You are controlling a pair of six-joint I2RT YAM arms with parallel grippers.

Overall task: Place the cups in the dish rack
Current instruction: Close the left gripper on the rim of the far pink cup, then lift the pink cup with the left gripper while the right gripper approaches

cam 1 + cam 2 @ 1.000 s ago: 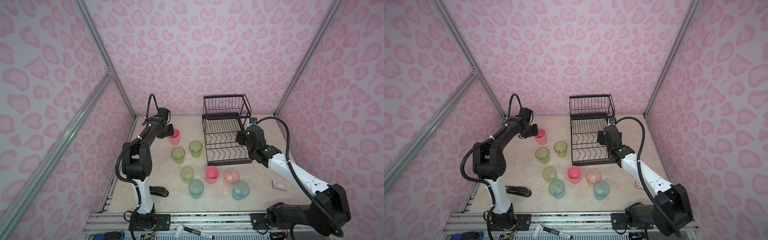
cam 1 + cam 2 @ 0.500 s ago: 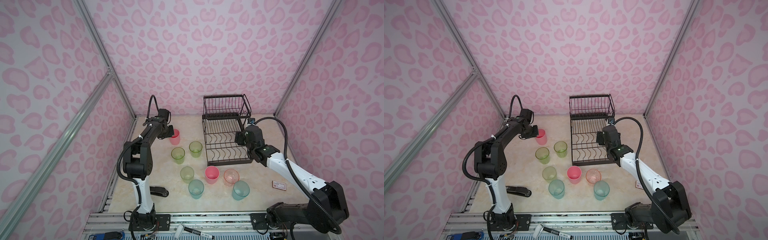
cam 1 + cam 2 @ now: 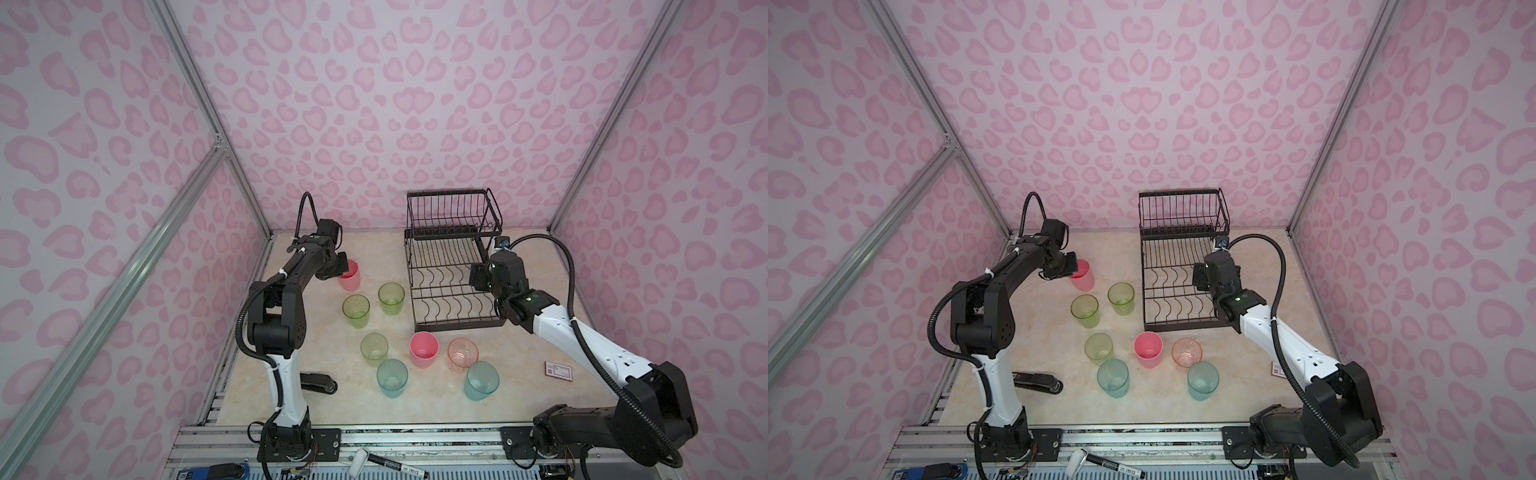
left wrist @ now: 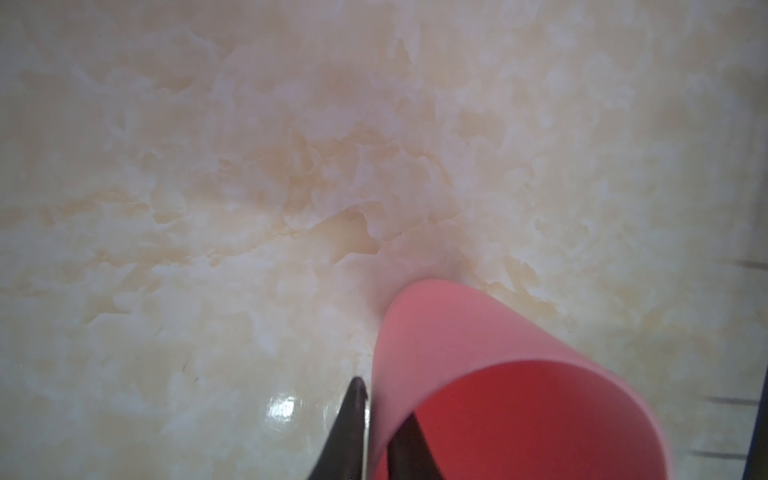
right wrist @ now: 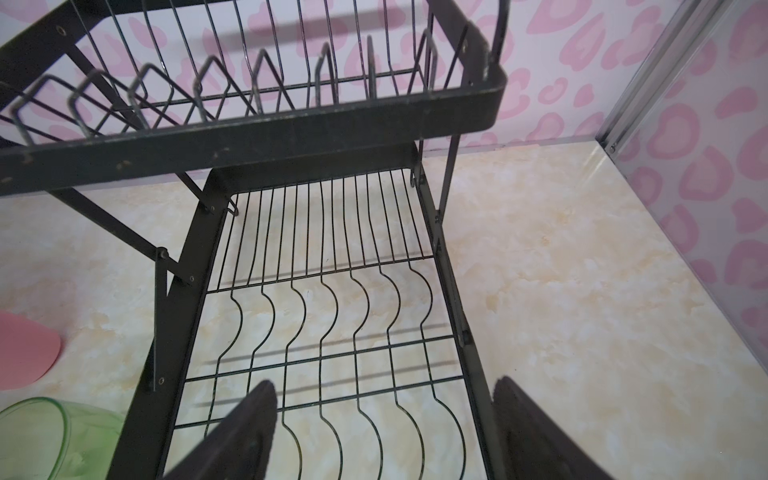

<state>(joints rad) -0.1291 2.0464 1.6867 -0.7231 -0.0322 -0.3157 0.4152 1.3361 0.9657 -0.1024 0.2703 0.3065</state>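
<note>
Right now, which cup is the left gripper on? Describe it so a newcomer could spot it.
Start at the black dish rack and look left. The far pink cup stands there, behind two yellow-green cups. Unlike the other pink cup at the front, its wall is pinched by the left gripper.

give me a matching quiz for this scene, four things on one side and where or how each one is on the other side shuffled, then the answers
Things
1. left end effector
2. right end effector
3. orange cup
4. stapler

Place or state
A. lying on the table at its near left
B. open and empty, over the dish rack
C. standing upright on the table, in front of the rack
D. closed on the wall of the far pink cup, one finger inside and one outside

Pairs: 1-D, 2-B, 3-C, 4-A
</note>
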